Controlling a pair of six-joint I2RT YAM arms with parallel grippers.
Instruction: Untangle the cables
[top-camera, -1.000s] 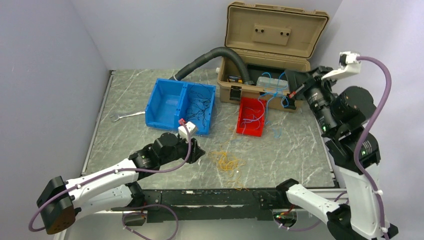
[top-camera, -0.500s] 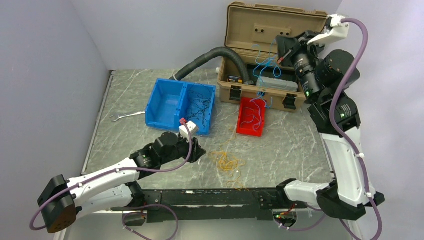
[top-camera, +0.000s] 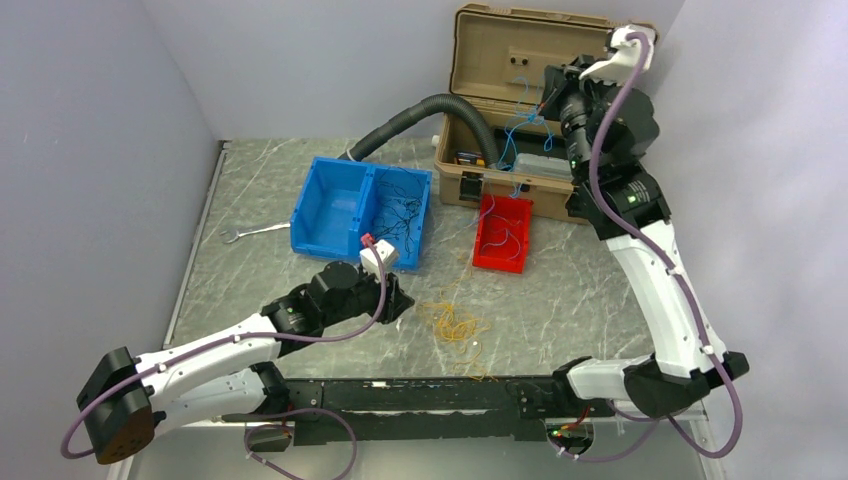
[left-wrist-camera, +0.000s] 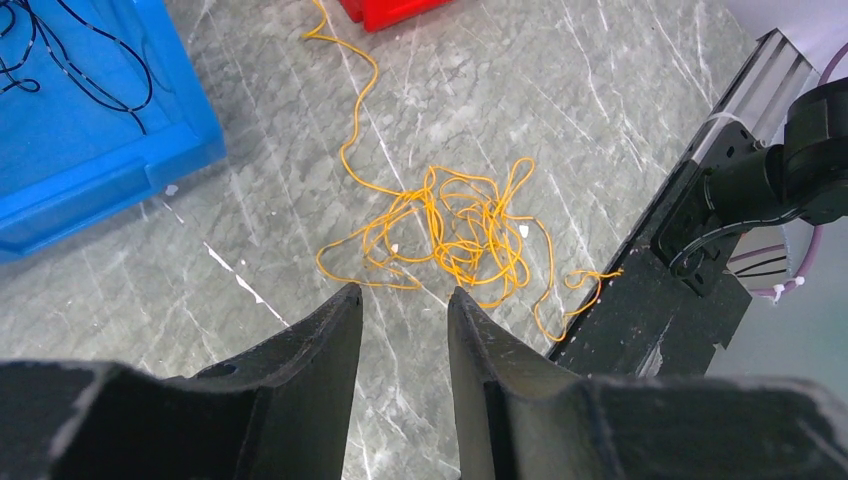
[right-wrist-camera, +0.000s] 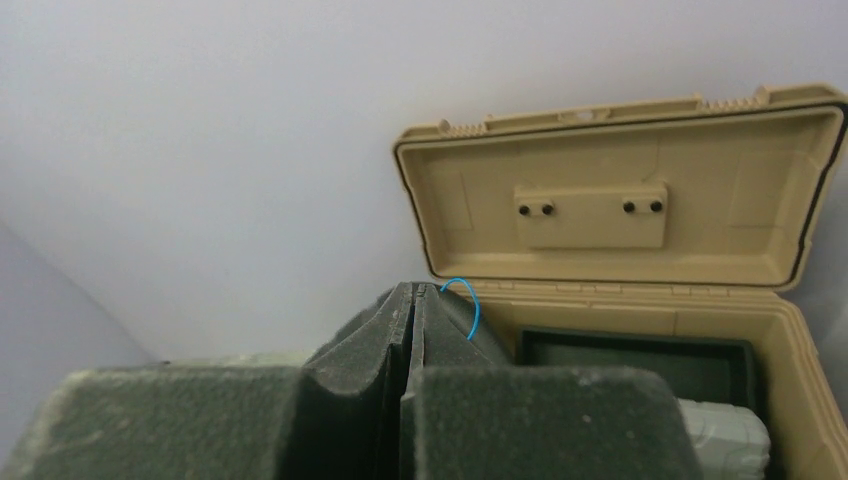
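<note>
Black cables (top-camera: 400, 215) lie in blue bin (top-camera: 335, 205), blue cables (top-camera: 497, 240) in red bin (top-camera: 500, 267).

The right hand (right-wrist-camera: 412, 290) fills the near, lower part of the view. Its two dark, rough-textured fingers (right-wrist-camera: 360, 350) are pressed flat together, leaving only a thin seam between them. A thin blue cable (right-wrist-camera: 476, 308) is pinched at their tips; it arches up out of the seam and curls down the right finger's side. Beyond and to the right stands a tan toolbox (right-wrist-camera: 805, 345) with its lid (right-wrist-camera: 620, 150) raised upright. The lid's inner face shows a raised plate (right-wrist-camera: 590, 215) with four dark dots. Inside the box lies a dark tray (right-wrist-camera: 640, 355), and a pale ribbed block (right-wrist-camera: 720, 435) sits at the near right. A plain pale wall (right-wrist-camera: 200, 150) stands behind.
</note>
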